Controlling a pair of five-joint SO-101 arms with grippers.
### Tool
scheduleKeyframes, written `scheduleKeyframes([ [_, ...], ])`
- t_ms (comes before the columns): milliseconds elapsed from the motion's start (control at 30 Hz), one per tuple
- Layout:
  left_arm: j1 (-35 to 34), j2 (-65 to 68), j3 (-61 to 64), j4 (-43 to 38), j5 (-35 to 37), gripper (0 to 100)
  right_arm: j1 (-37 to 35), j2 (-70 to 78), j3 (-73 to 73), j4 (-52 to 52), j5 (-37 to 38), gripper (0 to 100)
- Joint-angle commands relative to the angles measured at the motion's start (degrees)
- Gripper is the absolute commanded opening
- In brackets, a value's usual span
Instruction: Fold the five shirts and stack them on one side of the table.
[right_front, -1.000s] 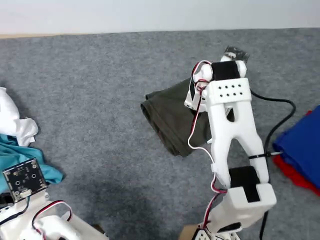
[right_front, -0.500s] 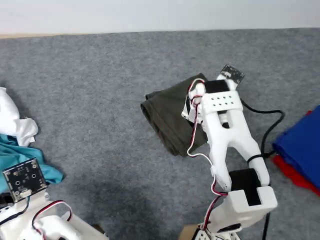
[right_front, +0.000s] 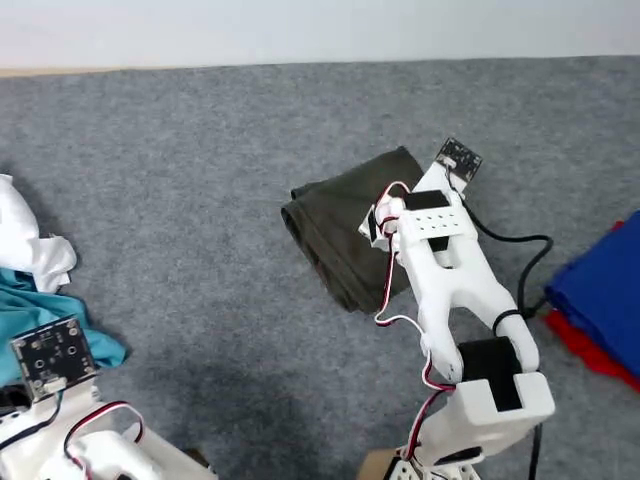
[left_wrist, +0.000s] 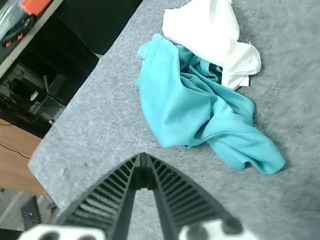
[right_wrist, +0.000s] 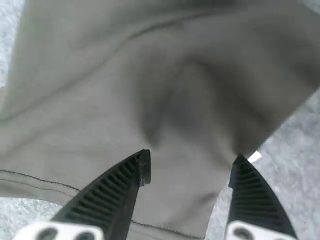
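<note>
- Shifted since a second ago: right arm, lowered over the right part of the dark green shirt.
- Right claw: spread wide, holding nothing, tips close over the cloth near a stitched hem.
- Dark green shirt: folded into a thick bundle, mid-table, well apart from the other clothes.
- Left claw: closed, empty, above bare table near the crumpled teal shirt and white shirt, those two touching.
- Blue shirt lying on red shirt at the right edge: likely the stack, already begun.
- Step in hand, probably: taking hold of the green bundle to carry it to that stack.
- Next: lower onto the cloth, close on all layers together so as not to undo the fold, then lift clear and set down on the blue one.
</note>
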Motion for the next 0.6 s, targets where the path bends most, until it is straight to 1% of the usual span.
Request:
scheduleKeyframes([
  [0,-0.09,-0.35,0.48,-1.32,-2.73,0,-0.22,-2.07,-2.46,3.82,-2.64,25.9],
  [167,-0.18,-0.35,1.8,-1.41,-2.81,0,-0.31,-2.15,-3.34,8.57,-3.52,25.9],
  [300,-0.09,-0.35,1.8,-1.85,-2.81,0,-0.13,-1.45,-3.08,8.48,-4.22,25.9],
  [567,-0.26,-0.35,1.8,-2.64,-2.81,0,-0.31,5.93,-2.55,-5.23,-2.9,25.9],
])
